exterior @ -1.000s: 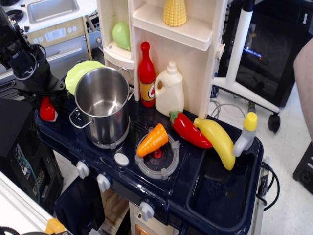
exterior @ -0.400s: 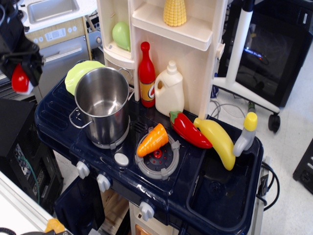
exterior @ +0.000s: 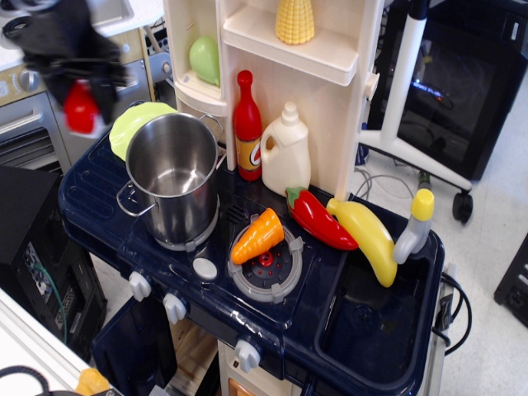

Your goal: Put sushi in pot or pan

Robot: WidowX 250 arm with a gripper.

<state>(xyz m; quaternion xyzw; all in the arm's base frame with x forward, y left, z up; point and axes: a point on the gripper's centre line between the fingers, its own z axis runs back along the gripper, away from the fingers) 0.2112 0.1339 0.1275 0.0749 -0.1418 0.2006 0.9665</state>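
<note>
Setting: a toy kitchen with a dark navy plastic tabletop (exterior: 99, 194) under a cream shelf unit, with lab floor and equipment behind.

Arm: the black robot gripper (exterior: 81, 99) hangs blurred at the upper left, above and to the left of the pot.

Jaws: clenched on the sushi.

Sushi: the small glossy red toy nigiri with a white base (exterior: 82, 110) is held in the air beside the lime-green plate (exterior: 132, 124), clear of the tabletop and not yet over the pot's mouth.

Pot: the shiny stainless steel cylindrical pot with loop side handles (exterior: 173, 177) stands upright and empty on the left burner.

Why held so: the height probably lets the sushi clear the pot's tall rim before lowering.

Change: a second ago the sushi sat low at the tabletop's left edge under the gripper; 0.4 s ago it was lifted at the far left; now it is higher and nearer the pot.

Unmoved: the orange toy carrot (exterior: 257, 236), long red chili pepper (exterior: 318, 219) and yellow banana (exterior: 367, 238).
</note>
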